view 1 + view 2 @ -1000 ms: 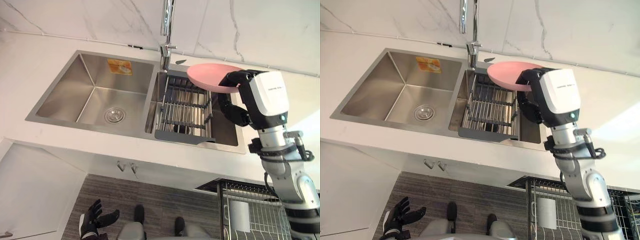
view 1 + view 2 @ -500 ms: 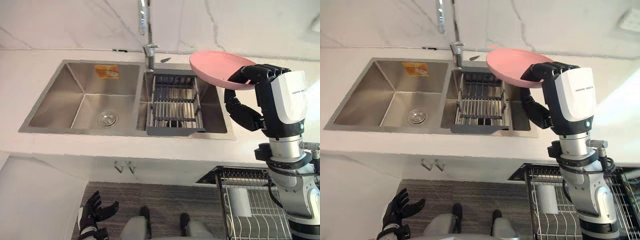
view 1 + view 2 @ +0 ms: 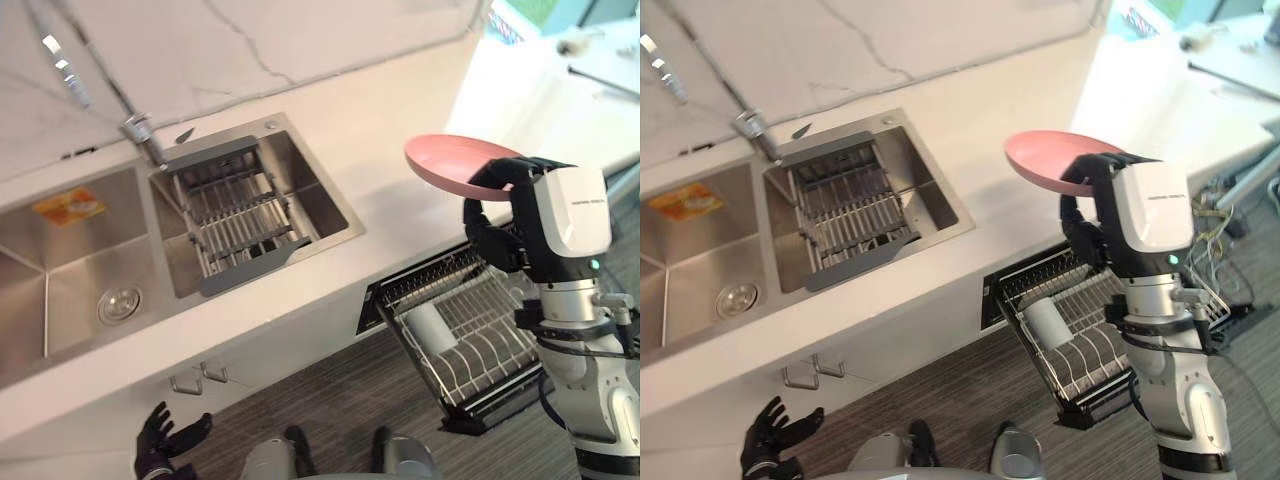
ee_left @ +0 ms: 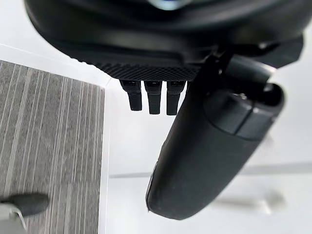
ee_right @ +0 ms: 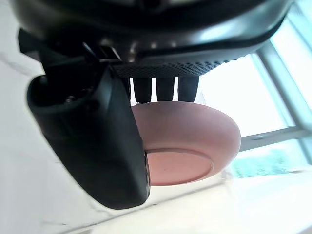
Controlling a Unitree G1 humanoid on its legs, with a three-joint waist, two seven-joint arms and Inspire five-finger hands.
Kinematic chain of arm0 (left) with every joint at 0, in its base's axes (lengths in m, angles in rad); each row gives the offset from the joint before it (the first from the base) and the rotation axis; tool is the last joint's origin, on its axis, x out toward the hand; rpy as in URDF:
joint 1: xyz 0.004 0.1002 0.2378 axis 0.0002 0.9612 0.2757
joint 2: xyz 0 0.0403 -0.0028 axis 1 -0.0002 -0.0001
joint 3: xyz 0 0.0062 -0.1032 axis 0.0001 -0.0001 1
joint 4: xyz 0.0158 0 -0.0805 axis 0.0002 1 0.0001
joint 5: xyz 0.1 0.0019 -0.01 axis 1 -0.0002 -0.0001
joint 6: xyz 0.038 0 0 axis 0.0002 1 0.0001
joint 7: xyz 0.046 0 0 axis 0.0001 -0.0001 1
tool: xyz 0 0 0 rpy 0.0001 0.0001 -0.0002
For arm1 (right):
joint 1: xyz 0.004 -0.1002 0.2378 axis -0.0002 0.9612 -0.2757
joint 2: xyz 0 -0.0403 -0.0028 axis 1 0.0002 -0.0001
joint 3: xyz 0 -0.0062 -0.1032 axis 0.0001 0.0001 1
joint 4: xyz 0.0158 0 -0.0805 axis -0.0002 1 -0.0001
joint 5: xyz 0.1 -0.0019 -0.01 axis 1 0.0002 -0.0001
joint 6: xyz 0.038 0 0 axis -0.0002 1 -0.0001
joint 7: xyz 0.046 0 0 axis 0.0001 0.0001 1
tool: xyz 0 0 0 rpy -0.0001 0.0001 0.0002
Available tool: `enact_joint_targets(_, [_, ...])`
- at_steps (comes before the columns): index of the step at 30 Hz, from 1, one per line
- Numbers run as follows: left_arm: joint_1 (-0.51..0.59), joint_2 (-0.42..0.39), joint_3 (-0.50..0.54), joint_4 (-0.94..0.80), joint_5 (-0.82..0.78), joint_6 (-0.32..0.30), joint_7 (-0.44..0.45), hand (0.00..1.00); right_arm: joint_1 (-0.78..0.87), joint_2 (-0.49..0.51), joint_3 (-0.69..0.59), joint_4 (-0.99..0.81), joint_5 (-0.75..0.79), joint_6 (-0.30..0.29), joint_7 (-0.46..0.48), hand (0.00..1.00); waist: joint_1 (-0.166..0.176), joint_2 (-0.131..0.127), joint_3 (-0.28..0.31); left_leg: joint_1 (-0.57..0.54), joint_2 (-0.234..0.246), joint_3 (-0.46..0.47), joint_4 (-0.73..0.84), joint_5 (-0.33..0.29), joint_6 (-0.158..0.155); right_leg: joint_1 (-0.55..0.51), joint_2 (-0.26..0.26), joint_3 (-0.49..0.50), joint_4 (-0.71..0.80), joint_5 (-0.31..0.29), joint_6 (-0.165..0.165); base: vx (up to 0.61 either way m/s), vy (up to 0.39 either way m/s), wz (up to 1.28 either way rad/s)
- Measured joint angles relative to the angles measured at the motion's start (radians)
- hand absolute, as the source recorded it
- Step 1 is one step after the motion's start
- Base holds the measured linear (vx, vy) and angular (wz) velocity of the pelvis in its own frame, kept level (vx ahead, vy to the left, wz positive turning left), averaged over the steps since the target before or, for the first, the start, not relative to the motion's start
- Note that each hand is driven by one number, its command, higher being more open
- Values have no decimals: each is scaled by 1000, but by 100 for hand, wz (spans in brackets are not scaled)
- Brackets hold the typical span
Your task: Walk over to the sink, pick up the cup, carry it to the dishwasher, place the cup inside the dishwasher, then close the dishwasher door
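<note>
Fingers of the right hand [image 3: 487,232] curl over the rim of a pink dish [image 3: 455,160] with the thumb beneath, holding it level at centre right; the thing carried is this shallow dish, not a cup. It sits above the pulled-out dishwasher rack [image 3: 450,372] at lower right, where a white cup [image 3: 432,328] lies, well apart from the sink [image 3: 60,290], so I judge it mid-carry. The left hand [image 3: 165,440] hangs idle at lower left, fingers apart.
</note>
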Motion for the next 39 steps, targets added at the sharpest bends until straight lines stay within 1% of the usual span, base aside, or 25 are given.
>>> enact_joint_targets(1, [-2, -10, -2, 9, 0, 0, 1, 90, 17, 15, -30, 13, 0, 18, 0, 30, -5, 4, -3, 8, 3, -4, -12, 5, -7, 3, 13, 24, -19, 13, -4, 117, -66, -69])
enact_joint_targets(2, [-2, -17, 15, 32, -11, 0, 28, 90, 34, 34, -68, 24, 2, 29, 0, 30, -17, 5, -4, 21, 0, -13, -27, 14, -16, 6, 20, 42, -29, 17, -5, 110, -61, -62])
enact_joint_targets(4, [15, -13, 18, 51, -11, 1, 28, 90, 78, 63, -143, 32, 5, 48, -3, 30, -23, 6, -5, 42, -10, -23, -48, 29, -24, 20, 20, 58, -41, 17, -4, 93, -33, -32])
enact_joint_targets(5, [22, -12, 15, 54, -10, 1, 26, 90, 87, 70, -162, 39, 6, 55, -3, 30, -27, 6, -5, 49, -12, -25, -55, 30, -25, 24, 19, 61, -44, 17, -4, 90, -2, -14])
enact_joint_targets(6, [31, -11, 10, 58, -11, 1, 26, 90, 93, 78, -184, 61, 9, 63, -6, 30, -41, 6, -5, 59, -17, -29, -67, 31, -25, 32, 18, 65, -53, 18, -2, 60, 22, -3])
enact_joint_targets(8, [35, -6, 0, 65, -11, 1, 26, 90, 105, 88, -204, 99, 14, 67, -15, 30, -44, 6, -6, 61, -21, -30, -73, 32, -24, 35, 14, 67, -60, 21, 1, 22, 14, 0])
enact_joint_targets(12, [33, -2, -35, 60, -12, -5, 16, 90, 94, 89, -202, 212, 55, 67, -21, 30, -41, 8, -3, 29, -40, -30, -79, 42, -9, -4, 0, 77, -60, 34, 12, -44, 43, -3])
enact_joint_targets(14, [24, 0, -43, 56, -21, -6, 5, 90, 61, 89, -202, 259, 80, 75, -24, 30, -41, 10, 15, 9, -51, -31, -82, 48, 0, -30, -4, 87, -61, 46, 18, -66, 41, -9])
enact_joint_targets(19, [-37, 7, -83, 55, -43, -7, -1, 90, -29, 88, -200, 322, 167, 97, -36, 30, -40, 21, 87, -45, -83, -56, -95, 64, 27, -92, -23, 107, -71, 86, 32, -104, 71, -8])
enact_joint_targets(22, [-68, 13, -92, 49, -49, -7, 0, 90, -77, 75, -176, 356, 184, 99, -46, 30, -40, 22, 128, -66, -96, -70, -95, 72, 39, -112, -33, 109, -71, 98, 38, -68, 54, 2])
enact_joint_targets(25, [-95, 23, -120, 41, -51, -9, 1, 90, -133, 47, -117, 415, 209, 99, -52, 30, -36, 23, 164, -91, -112, -102, -94, 81, 47, -130, -43, 105, -71, 105, 43, -43, 45, 8])
enact_joint_targets(28, [-108, 24, -150, 22, -51, -19, 1, 90, -188, 39, -69, 478, 222, 98, -52, 30, -16, 29, 192, -109, -121, -115, -93, 88, 52, -143, -50, 100, -69, 107, 46, -21, 32, 9])
enact_joint_targets(29, [-118, 24, -156, 23, -51, -20, 1, 90, -215, 31, -43, 512, 242, 98, -52, 30, -13, 33, 205, -117, -124, -122, -92, 90, 55, -147, -54, 94, -69, 108, 46, -18, 30, 17])
enact_joint_targets(33, [-138, 28, -171, 22, -60, -22, 1, 90, -309, 27, 29, 600, 267, 98, -52, 30, -6, 37, 250, -137, -129, -134, -84, 93, 58, -162, -59, 87, -62, 108, 46, -19, 20, 10])
enact_joint_targets(35, [-142, 33, -186, 22, -71, -22, 2, 90, -338, 27, 56, 636, 290, 98, -51, 30, 2, 40, 255, -153, -131, -140, -80, 94, 59, -175, -61, 86, -58, 108, 46, -4, 14, 8])
enact_joint_targets(36, [-148, 34, -193, 22, -74, -22, 2, 90, -358, 26, 69, 670, 299, 99, -51, 30, 12, 40, 261, -157, -134, -145, -78, 94, 60, -178, -62, 87, -58, 108, 46, 1, 20, 8])
enact_joint_targets(39, [-159, 36, -198, 22, -87, -23, 3, 90, -398, 26, 77, 711, 299, 98, -60, 30, 15, 41, 270, -169, -140, -157, -72, 95, 62, -183, -64, 89, -56, 108, 46, -15, 26, 11])
